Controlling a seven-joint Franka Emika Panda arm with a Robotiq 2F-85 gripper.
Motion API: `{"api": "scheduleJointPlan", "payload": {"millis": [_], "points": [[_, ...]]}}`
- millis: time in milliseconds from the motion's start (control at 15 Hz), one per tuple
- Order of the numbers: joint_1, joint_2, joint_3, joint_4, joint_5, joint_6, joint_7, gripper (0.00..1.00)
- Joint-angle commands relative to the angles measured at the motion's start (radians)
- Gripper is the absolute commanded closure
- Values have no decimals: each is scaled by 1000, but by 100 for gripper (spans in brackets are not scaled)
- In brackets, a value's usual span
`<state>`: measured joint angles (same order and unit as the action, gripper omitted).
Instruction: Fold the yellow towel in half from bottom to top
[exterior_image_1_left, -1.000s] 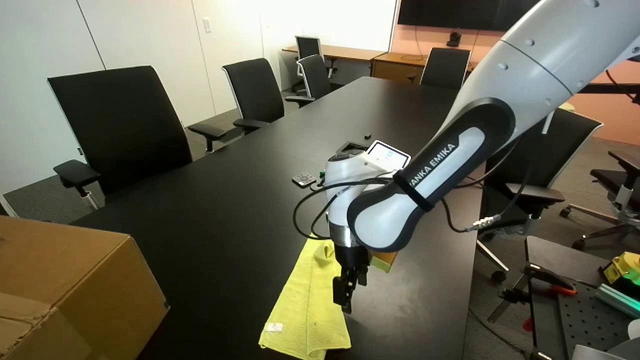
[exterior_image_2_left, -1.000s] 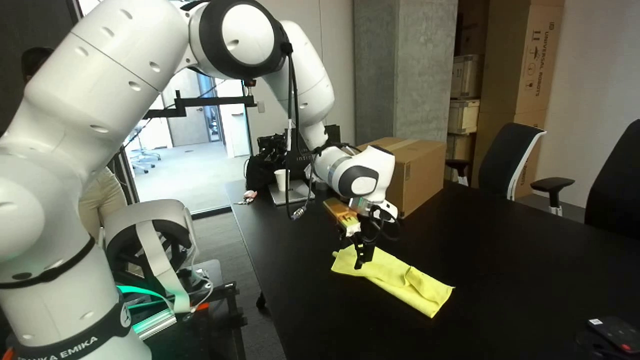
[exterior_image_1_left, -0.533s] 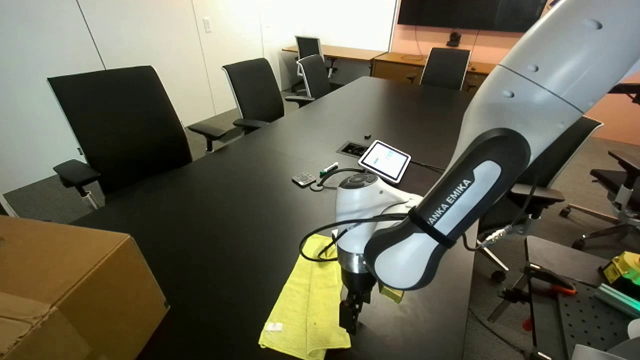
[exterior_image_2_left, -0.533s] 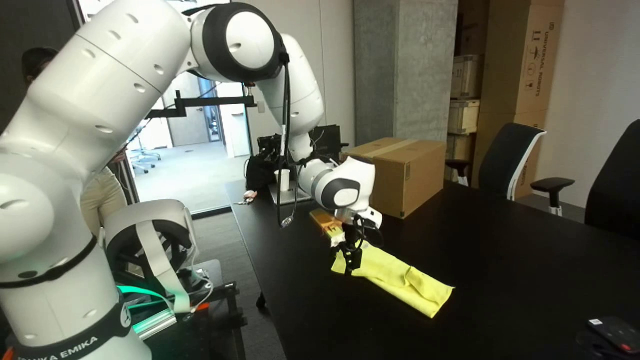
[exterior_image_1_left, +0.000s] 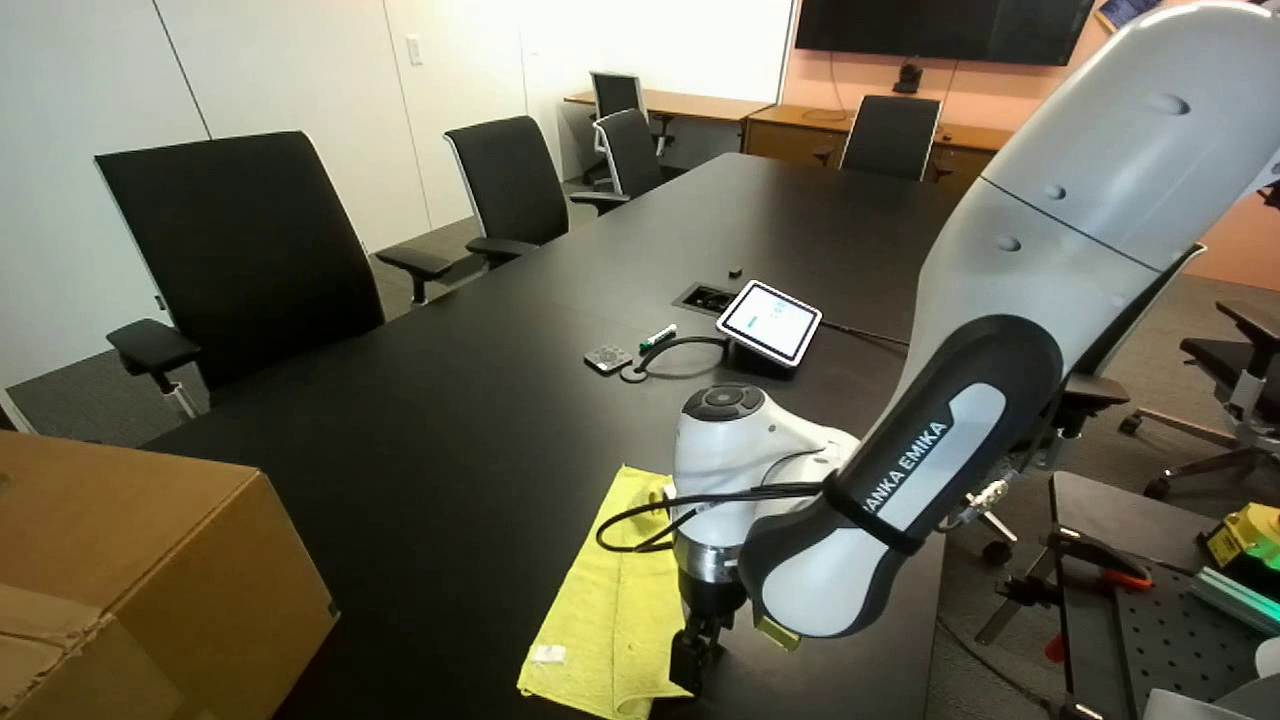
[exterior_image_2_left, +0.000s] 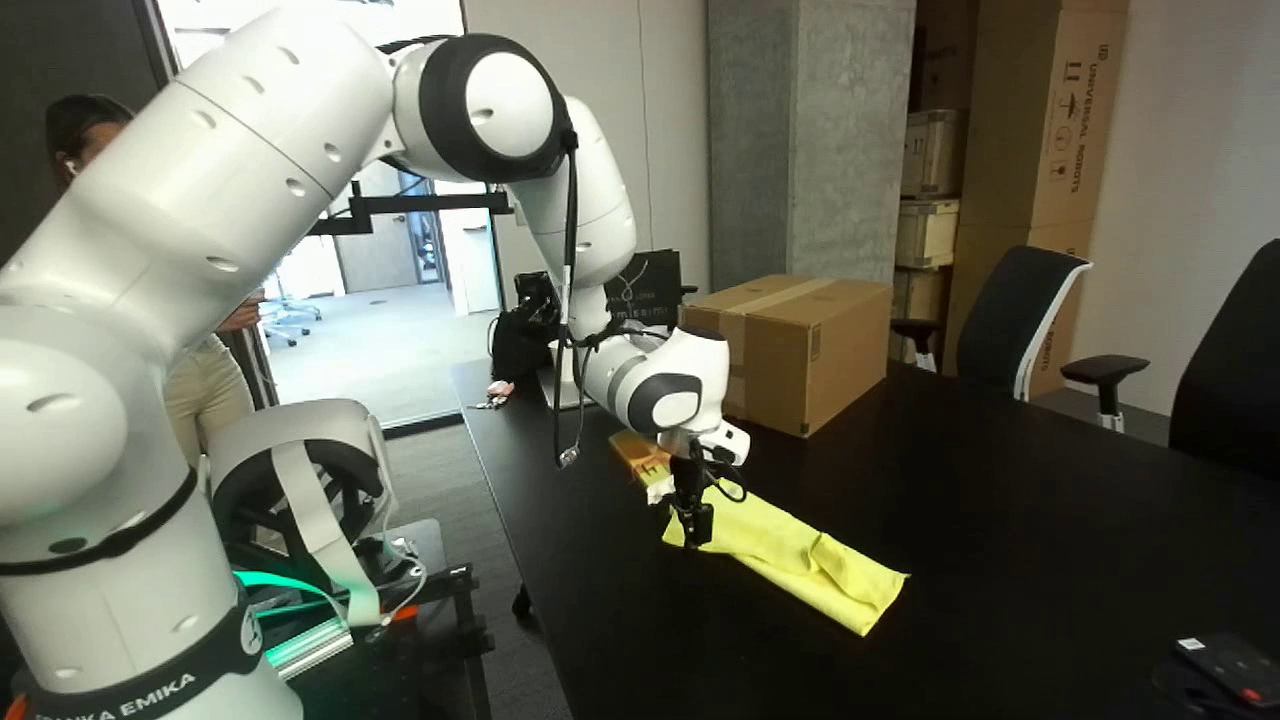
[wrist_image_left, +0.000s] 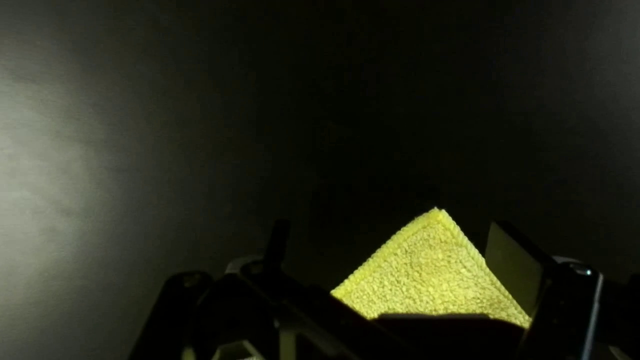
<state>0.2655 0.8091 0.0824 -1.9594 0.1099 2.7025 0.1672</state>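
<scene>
Black two-finger gripper (wrist_image_left: 390, 245) is at one corner of the bright yellow terry towel (wrist_image_left: 435, 270). Jaws spread, hemmed corner lying between the fingers (wrist_image_left: 515, 270); can't tell if either pad touches it. Towel's on the long black table (exterior_image_1_left: 460, 480), crease running lengthwise, with a raised fold (exterior_image_2_left: 835, 565) toward the end away from the gripper in an exterior view. White label (exterior_image_1_left: 547, 654) sits near the other corner of the gripper's short edge. Room: a strip of tabletop from towel to the table edge on the white robot arm's (exterior_image_2_left: 220, 170) side, another stretch from the opposite long edge toward the brown cardboard box (exterior_image_1_left: 220, 580). Further up the table: green-capped marker (exterior_image_1_left: 657, 338), white-framed tablet (exterior_image_1_left: 769, 322), black-backed office chairs (exterior_image_1_left: 510, 185) along the side across from the arm.
</scene>
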Motion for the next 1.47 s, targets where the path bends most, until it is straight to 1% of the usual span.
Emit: {"api": "scheduleJointPlan", "payload": {"millis": [0,333,733,1000,1267,1400], "points": [[54,20,-47,17,-40,53,65,0],[114,42,-100,27,-74,92,114,0],[247,93,-216,60,-165,108,201,0],[315,110,-271,81,-218,101,244,0],[346,117,-293,92,-238,93,255,0],[341,116,-286,93,-235,86,245,0]]}}
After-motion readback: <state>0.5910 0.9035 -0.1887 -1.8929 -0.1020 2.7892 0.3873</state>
